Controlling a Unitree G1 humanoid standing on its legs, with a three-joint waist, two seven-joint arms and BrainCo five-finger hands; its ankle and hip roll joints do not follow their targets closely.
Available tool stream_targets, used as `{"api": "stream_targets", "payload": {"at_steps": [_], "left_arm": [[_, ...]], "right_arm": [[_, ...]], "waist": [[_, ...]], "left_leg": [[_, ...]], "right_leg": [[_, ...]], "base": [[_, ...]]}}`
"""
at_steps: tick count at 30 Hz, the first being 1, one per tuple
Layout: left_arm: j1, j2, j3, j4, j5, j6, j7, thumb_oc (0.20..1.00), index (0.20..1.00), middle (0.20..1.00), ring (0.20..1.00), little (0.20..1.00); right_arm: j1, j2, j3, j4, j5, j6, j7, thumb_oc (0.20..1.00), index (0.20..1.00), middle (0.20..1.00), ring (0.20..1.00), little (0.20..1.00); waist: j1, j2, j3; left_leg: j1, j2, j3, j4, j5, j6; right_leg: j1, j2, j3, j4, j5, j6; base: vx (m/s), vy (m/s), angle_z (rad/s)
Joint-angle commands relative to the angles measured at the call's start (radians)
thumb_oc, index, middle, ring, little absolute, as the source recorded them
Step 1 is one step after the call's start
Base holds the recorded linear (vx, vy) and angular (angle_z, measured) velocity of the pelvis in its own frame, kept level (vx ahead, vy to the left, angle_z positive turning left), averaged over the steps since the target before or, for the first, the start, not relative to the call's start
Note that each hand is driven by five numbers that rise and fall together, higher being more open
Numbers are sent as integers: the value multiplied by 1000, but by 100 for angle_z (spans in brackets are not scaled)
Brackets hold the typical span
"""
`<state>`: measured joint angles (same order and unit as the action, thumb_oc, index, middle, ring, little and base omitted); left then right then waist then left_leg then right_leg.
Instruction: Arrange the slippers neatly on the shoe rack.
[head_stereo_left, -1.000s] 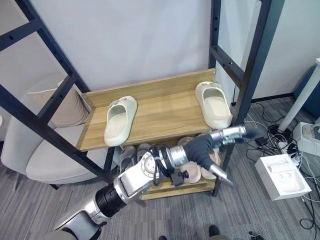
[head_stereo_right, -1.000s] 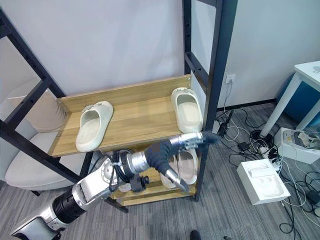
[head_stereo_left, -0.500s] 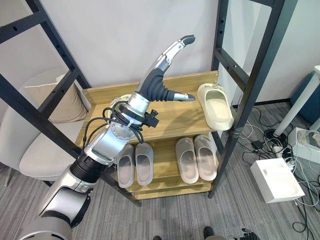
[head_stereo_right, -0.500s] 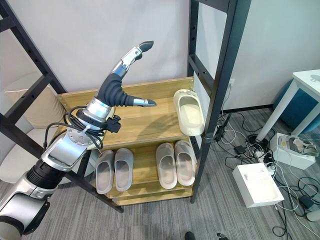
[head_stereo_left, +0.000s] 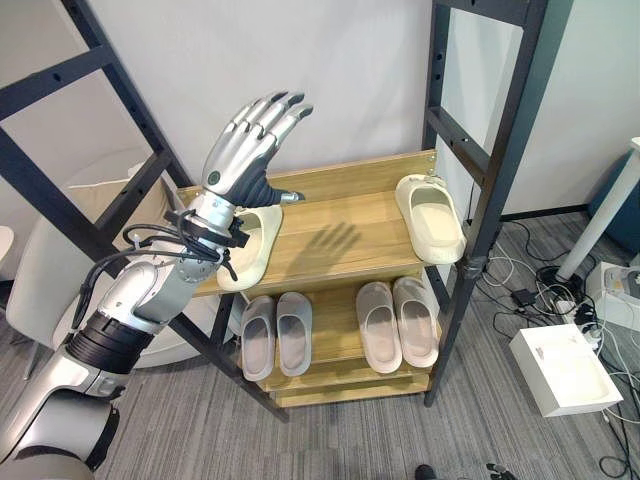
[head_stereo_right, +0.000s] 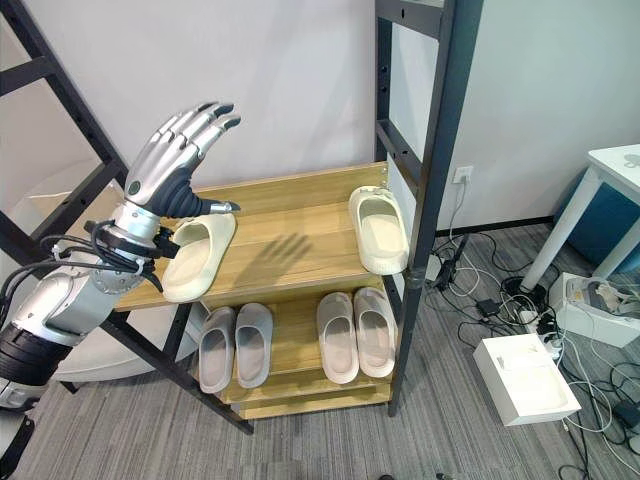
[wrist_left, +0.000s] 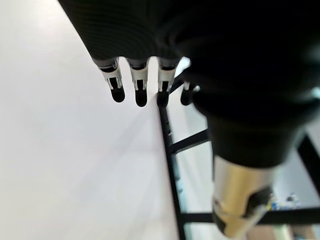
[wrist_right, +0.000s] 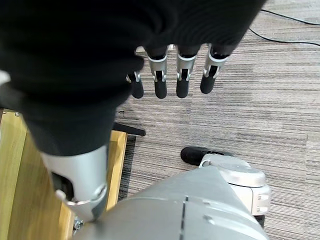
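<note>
Two cream slippers lie far apart on the wooden upper shelf (head_stereo_left: 340, 235) of the shoe rack. The left slipper (head_stereo_left: 252, 250) sits at the shelf's left end, its heel end over the front edge. At the right end lies the right slipper (head_stereo_left: 432, 212), toe to the wall. My left hand (head_stereo_left: 243, 155) is raised above the left slipper, open, fingers straight and pointing up, holding nothing. Its fingers (wrist_left: 139, 87) show against the white wall. My right hand (wrist_right: 183, 82) hangs open over the carpet, its fingers straight. Two grey pairs (head_stereo_left: 275, 333) (head_stereo_left: 398, 322) fill the lower shelf.
Black slanted frame bars (head_stereo_left: 120, 95) cross at the left, and a black upright (head_stereo_left: 500, 130) stands right of the shelf. A pale armchair (head_stereo_left: 40, 270) sits behind the left bars. A white box (head_stereo_left: 565, 370), cables (head_stereo_left: 535, 290) and a white table leg (head_stereo_left: 600, 215) are at the right.
My left hand has swung from the shelf's middle to above the left slipper, and its fingers now point up. A second ago it was low by the lower shelf. The camera has shifted.
</note>
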<state>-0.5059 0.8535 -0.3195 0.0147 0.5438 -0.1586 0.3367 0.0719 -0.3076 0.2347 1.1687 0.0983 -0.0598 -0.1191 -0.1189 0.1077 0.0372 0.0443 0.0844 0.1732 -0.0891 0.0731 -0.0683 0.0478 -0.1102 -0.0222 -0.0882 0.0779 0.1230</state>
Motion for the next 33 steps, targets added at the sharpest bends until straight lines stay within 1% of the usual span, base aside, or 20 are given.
{"api": "stream_targets", "payload": {"at_steps": [1,2,3,5,7,8,9,11,12,14,18,19,20,22,23,26,27,28,29,33], "left_arm": [[-43,37,84,88,-35,19,23,1000,1000,1000,1000,1000],[-41,37,86,88,-36,18,23,1000,1000,1000,1000,1000],[-45,28,77,122,-43,30,28,1000,1000,1000,1000,1000],[-55,-8,60,194,-81,37,29,1000,1000,1000,1000,1000],[-91,-34,25,274,-72,65,43,1000,1000,1000,1000,1000],[-93,-35,23,275,-72,65,43,1000,1000,1000,1000,1000],[-120,-62,6,338,-65,86,54,1000,1000,1000,1000,1000],[-146,-76,-14,371,-61,95,61,1000,1000,1000,1000,1000],[-179,-91,-42,444,-55,111,72,1000,1000,1000,1000,1000],[-231,-107,-85,524,-53,126,77,1000,1000,1000,1000,1000],[-280,-131,-126,621,-59,142,85,1000,1000,1000,1000,1000],[-304,-155,-150,691,-62,149,95,1000,1000,1000,1000,1000],[-324,-163,-158,715,-59,163,100,1000,1000,1000,1000,1000],[-341,-171,-168,738,-56,168,108,1000,1000,1000,1000,1000],[-374,-187,-193,812,-42,188,127,1000,1000,1000,1000,1000],[-404,-190,-217,865,-31,201,136,1000,1000,1000,1000,1000],[-430,-192,-240,921,-23,215,140,1000,1000,1000,1000,1000],[-432,-193,-242,923,-23,214,140,1000,1000,1000,1000,1000],[-463,-186,-265,968,-18,224,139,1000,1000,1000,1000,1000],[-492,-176,-284,1014,-36,219,142,1000,1000,1000,1000,1000]], "right_arm": [[-47,38,39,4,-5,-13,-1,1000,1000,1000,1000,1000],[-47,37,40,4,-5,-13,-1,1000,1000,1000,1000,1000],[-52,35,44,7,-8,-11,-2,1000,1000,1000,1000,1000],[-61,38,51,3,-8,-9,0,1000,1000,1000,1000,1000],[-63,36,56,6,-14,-7,-5,1000,1000,1000,1000,1000],[-63,36,56,6,-14,-7,-5,1000,1000,1000,1000,1000],[-66,36,63,4,-16,-8,-9,1000,1000,1000,1000,1000],[-68,37,63,2,-15,-8,-12,1000,1000,1000,1000,1000],[-69,33,68,-1,-13,-9,-16,1000,1000,1000,1000,1000],[-67,29,70,-2,-12,-10,-22,1000,1000,1000,1000,1000],[-64,26,76,-3,-8,-13,-26,1000,1000,1000,1000,1000],[-60,29,79,-3,-7,-15,-33,1000,1000,1000,1000,1000],[-61,27,81,0,-9,-15,-36,1000,1000,1000,1000,1000],[-61,29,80,-1,-10,-17,-41,1000,1000,1000,1000,1000],[-63,27,85,0,-7,-19,-48,1000,1000,1000,1000,1000],[-66,25,88,-1,-4,-23,-54,1000,1000,1000,1000,1000],[-68,22,92,1,0,-26,-60,1000,1000,1000,1000,1000],[-69,22,92,1,0,-26,-60,1000,1000,1000,1000,1000],[-71,20,95,1,6,-30,-65,1000,1000,1000,1000,1000],[-80,18,105,0,11,-30,-72,1000,1000,1000,1000,1000]], "waist": [[1,-47,27],[0,-47,27],[-2,-46,26],[-3,-46,27],[-6,-46,29],[-6,-46,29],[-12,-47,32],[-14,-47,34],[-21,-45,38],[-29,-44,39],[-41,-42,42],[-49,-40,43],[-55,-39,43],[-57,-38,45],[-66,-36,46],[-73,-34,48],[-80,-32,48],[-79,-32,48],[-84,-28,48],[-90,-23,46]], "left_leg": [[22,-3,-8,2,-43,-33],[22,-3,-8,2,-44,-33],[23,-3,-7,2,-43,-33],[23,-3,-8,2,-43,-33],[22,-4,-9,2,-42,-33],[22,-4,-9,2,-42,-33],[19,-3,-8,2,-42,-32],[17,-3,-8,2,-41,-32],[13,-3,-5,2,-39,-32],[9,-2,1,2,-39,-32],[6,-1,9,2,-39,-31],[3,0,14,2,-39,-31],[3,0,17,2,-40,-31],[1,0,19,2,-40,-31],[-1,0,24,2,-40,-31],[-4,1,33,2,-39,-31],[-6,2,40,2,-39,-31],[-6,2,41,2,-39,-31],[-10,3,46,2,-38,-31],[-15,4,50,2,-36,-34]], "right_leg": [[51,17,-50,1,-97,10],[51,17,-50,1,-97,9],[51,17,-50,1,-96,9],[51,18,-51,1,-96,9],[50,18,-52,1,-94,9],[50,18,-52,1,-94,9],[47,18,-52,1,-93,10],[43,18,-51,1,-91,10],[36,17,-47,1,-88,12],[27,16,-44,1,-83,14],[19,17,-34,1,-80,15],[12,18,-30,1,-79,17],[9,17,-28,1,-77,17],[6,17,-25,1,-75,18],[-2,17,-18,1,-71,19],[-12,19,-9,1,-67,21],[-20,20,-2,1,-64,21],[-20,20,-2,1,-63,21],[-30,20,4,1,-59,22],[-40,22,7,1,-59,23]], "base": [[0,0,0],[4,-2,6],[0,0,0],[0,0,0],[0,0,0],[0,0,0],[0,0,0],[0,0,0],[0,0,0],[0,0,0],[-2,2,-6],[10,3,-5],[13,4,-4],[9,2,-6],[4,5,-6],[7,3,-10],[8,-3,-12],[8,-3,-11],[9,-7,-23],[21,-14,-15]]}}
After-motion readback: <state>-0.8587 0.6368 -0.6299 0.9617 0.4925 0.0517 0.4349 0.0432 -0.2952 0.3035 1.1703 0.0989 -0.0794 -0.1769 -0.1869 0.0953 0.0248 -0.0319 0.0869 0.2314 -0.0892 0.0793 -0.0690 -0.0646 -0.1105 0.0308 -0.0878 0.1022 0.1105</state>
